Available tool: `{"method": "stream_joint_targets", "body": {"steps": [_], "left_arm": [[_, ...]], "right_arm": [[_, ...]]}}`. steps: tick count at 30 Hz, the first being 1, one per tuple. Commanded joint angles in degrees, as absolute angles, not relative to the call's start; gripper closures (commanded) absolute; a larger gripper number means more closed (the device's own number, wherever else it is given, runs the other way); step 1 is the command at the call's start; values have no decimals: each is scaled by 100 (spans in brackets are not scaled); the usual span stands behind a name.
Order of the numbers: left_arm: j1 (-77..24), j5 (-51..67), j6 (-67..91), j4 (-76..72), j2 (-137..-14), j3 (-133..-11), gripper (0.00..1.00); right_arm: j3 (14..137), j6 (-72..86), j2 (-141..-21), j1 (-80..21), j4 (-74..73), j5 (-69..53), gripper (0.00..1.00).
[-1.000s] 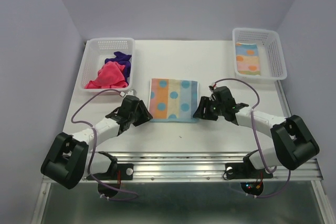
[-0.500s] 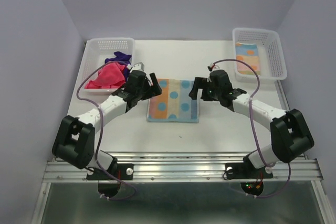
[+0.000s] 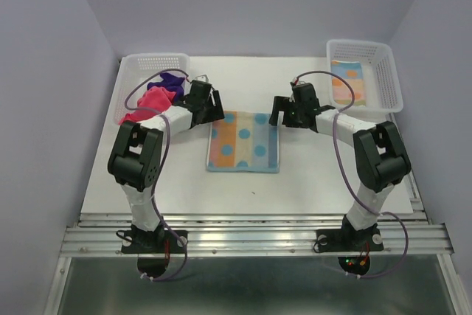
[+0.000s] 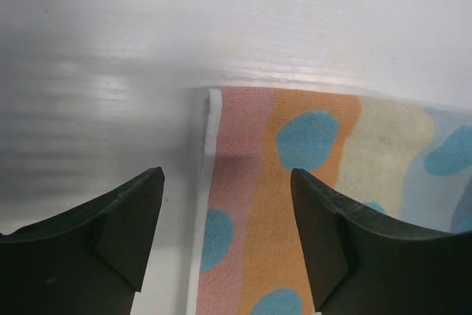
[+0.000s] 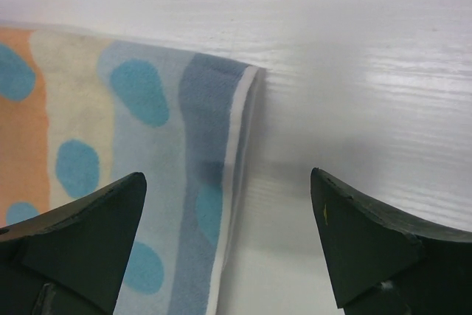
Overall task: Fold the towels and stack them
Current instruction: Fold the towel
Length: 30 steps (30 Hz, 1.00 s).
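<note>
Striped towel (image 3: 243,142) lies flat in the middle of the white table (image 3: 184,182), a neat rectangle with bands of pink, orange, cream and pale blue, scattered with rounder turquoise spots and edged by a thin white hem. From the right wrist its far corner (image 5: 110,108) looks doubled over, one layer on another.

The left gripper (image 3: 212,105) hangs over the towel's far left corner (image 4: 310,138), its dark fingers (image 4: 118,234) spread wide and holding nothing; the hem runs up between them. The right gripper (image 3: 279,112) is at the far right corner, jaws just as wide and equally empty, one finger (image 5: 81,241) over the cloth and the other over bare table.

A pink towel (image 3: 151,101) and a purple towel (image 3: 171,79) sit crumpled in the left basket (image 3: 131,71). The right basket (image 3: 391,79) holds another patterned towel (image 3: 348,82), folded, pale blue with orange blotches.
</note>
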<state>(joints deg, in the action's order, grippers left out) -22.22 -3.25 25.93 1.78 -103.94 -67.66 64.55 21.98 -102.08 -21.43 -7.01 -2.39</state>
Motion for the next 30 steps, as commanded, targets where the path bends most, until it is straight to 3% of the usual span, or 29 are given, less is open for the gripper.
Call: {"method": "stream_joint_targets", "body": {"steps": [1,5,6,10,13,17,20,25,30], "left_arm": [[-2083,-352,2338,316,-10555,-7259,25],[-2030,-334,2312,387,-10932,-7575,34],[-2013,-317,2320,404,-11003,-7628,41],[-1995,-281,2329,430,-11320,-7831,48],[-1986,-246,2338,466,-11469,-7954,51],[-1978,-229,2347,431,-11627,-8051,53],[-1978,-202,2347,431,-11742,-8147,57],[-1960,-176,2347,404,-11865,-8183,59],[-1942,-88,2338,360,-11997,-8244,74]], "right_arm": [[6977,2004,-10475,-1995,-755,-606,7],[7171,1907,-10722,-1890,-747,-729,19],[7215,1899,-10784,-1872,-747,-738,22],[7479,1881,-11082,-1793,-817,-861,29],[7690,1811,-11311,-1775,-887,-932,33],[7875,1749,-11487,-1758,-941,-949,49],[7980,1714,-11592,-1749,-940,-932,56],[8103,1661,-11751,-1723,-1002,-932,62],[8244,1529,-11953,-1705,-984,-993,65]]}}
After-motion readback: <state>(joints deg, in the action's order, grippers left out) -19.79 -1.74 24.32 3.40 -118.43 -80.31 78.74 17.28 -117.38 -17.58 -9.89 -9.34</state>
